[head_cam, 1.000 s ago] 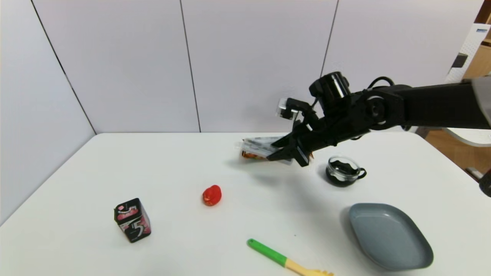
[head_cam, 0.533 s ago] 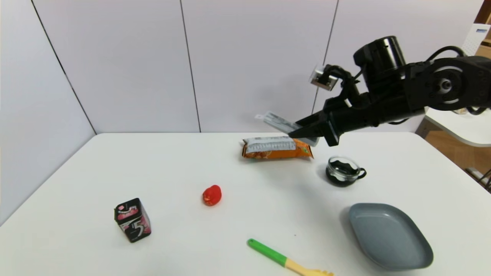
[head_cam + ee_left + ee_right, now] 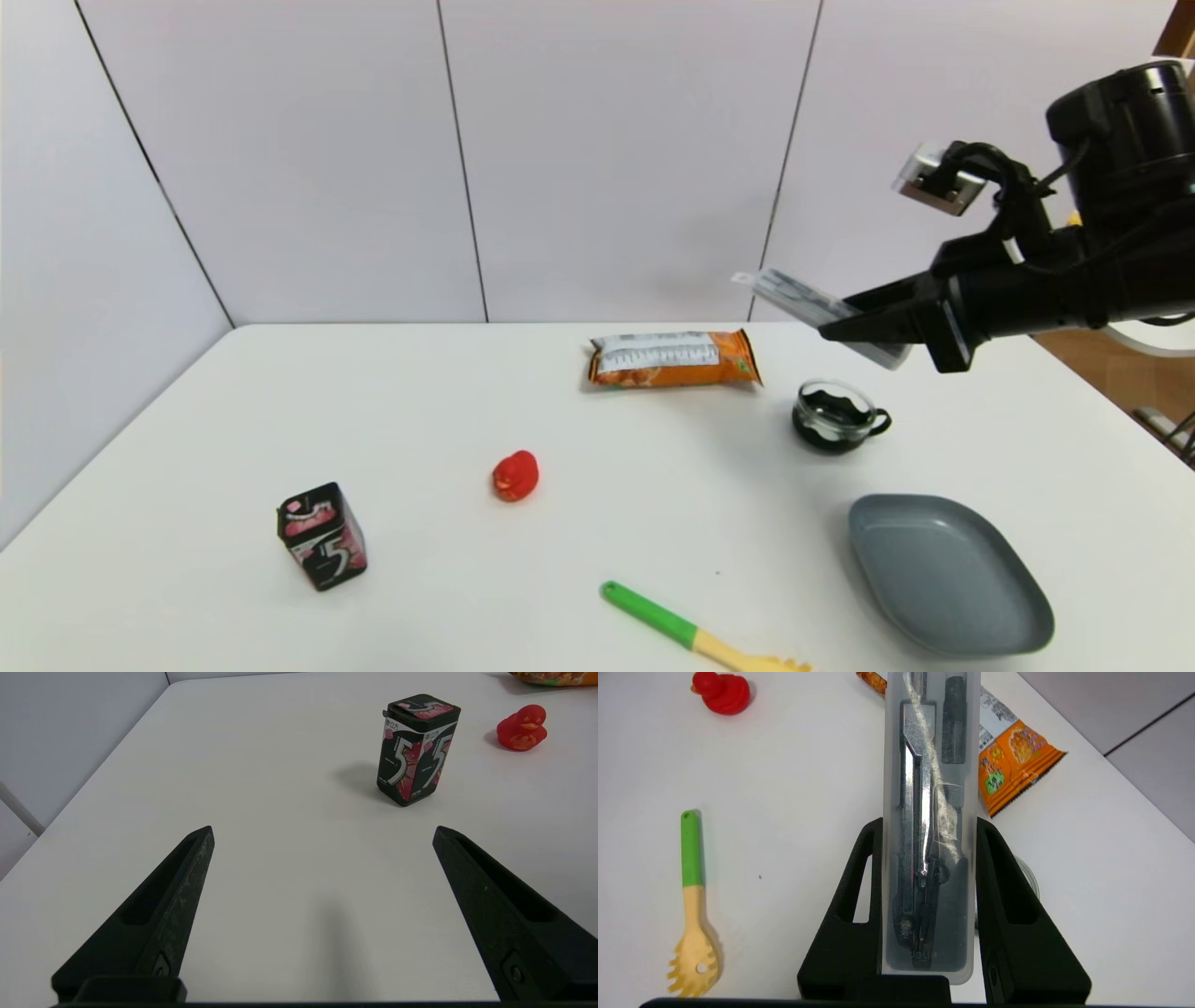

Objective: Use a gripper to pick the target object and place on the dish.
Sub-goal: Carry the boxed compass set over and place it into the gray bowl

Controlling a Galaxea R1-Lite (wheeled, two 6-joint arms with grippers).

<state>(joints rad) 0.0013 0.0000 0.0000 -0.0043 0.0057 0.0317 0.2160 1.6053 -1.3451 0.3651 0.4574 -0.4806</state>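
2 black pointed fingers of the right gripper (image 3: 928, 905) clamp the long edges of the slim translucent grey-white plastic case (image 3: 930, 826), carried clear of the table and protruding ahead of the tips; "deli" shows embossed at its gripped end. Below and nearer the robot lies the shallow grey-blue dish (image 3: 949, 574), presumably next. Left gripper (image 3: 322, 868) idle, spread wide, facing a black "5" gum box (image 3: 417, 749).
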